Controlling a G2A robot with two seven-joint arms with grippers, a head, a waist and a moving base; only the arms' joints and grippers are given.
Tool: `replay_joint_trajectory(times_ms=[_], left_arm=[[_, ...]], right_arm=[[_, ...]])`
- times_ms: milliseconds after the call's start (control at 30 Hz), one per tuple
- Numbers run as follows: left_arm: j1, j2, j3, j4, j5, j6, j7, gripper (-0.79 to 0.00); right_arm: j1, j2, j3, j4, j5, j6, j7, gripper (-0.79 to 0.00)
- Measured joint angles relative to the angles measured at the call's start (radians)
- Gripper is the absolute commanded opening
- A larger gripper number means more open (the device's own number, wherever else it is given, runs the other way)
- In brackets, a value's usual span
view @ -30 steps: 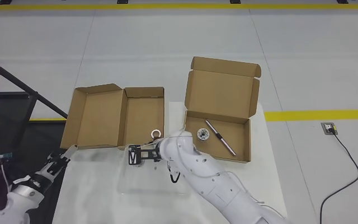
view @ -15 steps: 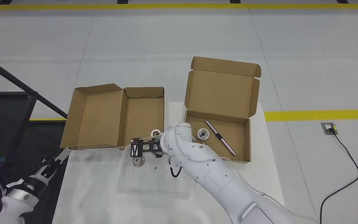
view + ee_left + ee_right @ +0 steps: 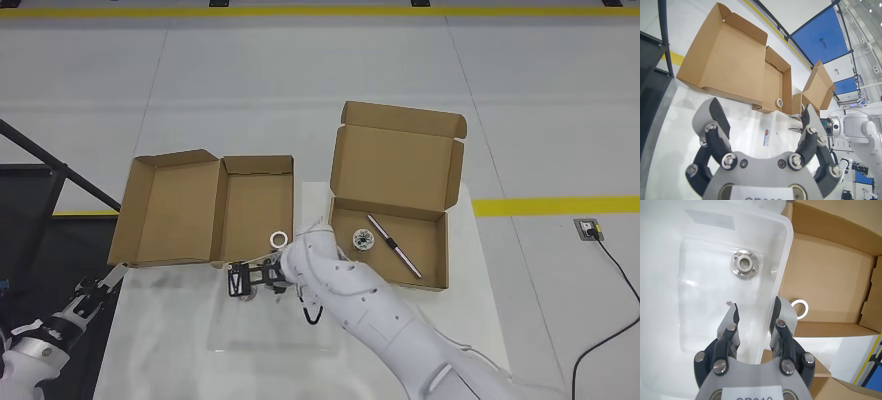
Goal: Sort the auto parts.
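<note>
A silver flange with a raised hub lies flat on the floor of the clear plastic bin. My right gripper hangs open above the bin's rim beside the left cardboard box, holding nothing; in the top view the right gripper is at the bin's far left corner. A metal ring lies in the left box, close to its near wall, and the ring is also in the top view. My left gripper is open and empty, off the table's left corner.
The right cardboard box holds a round toothed part and a thin metal rod. Both boxes have raised lids. A black frame stands to the left of the table. The bin takes up the table's front.
The right gripper swung toward the left box, uncovering the flange, then came back over the bin's corner. The left arm drew back toward the table's left corner.
</note>
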Motion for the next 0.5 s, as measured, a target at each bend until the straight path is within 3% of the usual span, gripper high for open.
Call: replay_joint_trajectory(times_ms=[500], left_arm=[[0.0, 0.0, 0.0, 0.0, 0.0, 0.0, 0.0, 0.0]], right_arm=[[-0.164, 0.041, 0.011, -0.236, -0.076, 0.066, 0.118, -0.413]])
